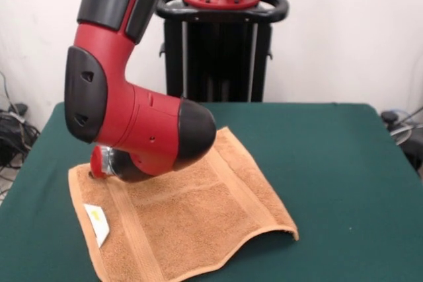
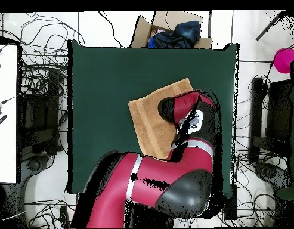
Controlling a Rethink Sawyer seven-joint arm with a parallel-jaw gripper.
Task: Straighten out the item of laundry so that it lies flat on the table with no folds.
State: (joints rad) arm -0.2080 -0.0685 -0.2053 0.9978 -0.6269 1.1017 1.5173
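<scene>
- Lying spread on the dark green table (image 1: 330, 156) in the front view is one orange-tan towel (image 1: 198, 222), left of the table's middle, near the front edge.
- One small white tag (image 1: 98, 222) sits at the towel's left edge; a yellowish mark shows on it, but no writing can be read.
- Woven band stripes run across the towel, and its right front corner curls up slightly off the felt.
- One red and black arm (image 1: 132, 123) bends low over the towel's far left part, hiding the gripper; whether it is apart or together, I cannot tell.
- In the overhead view, the towel (image 2: 150, 122) lies right of the table's (image 2: 101, 89) centre, partly under the arm (image 2: 191, 125).
- One cardboard box (image 2: 173, 30) holding dark blue fabric stands past the table's top edge.
</scene>
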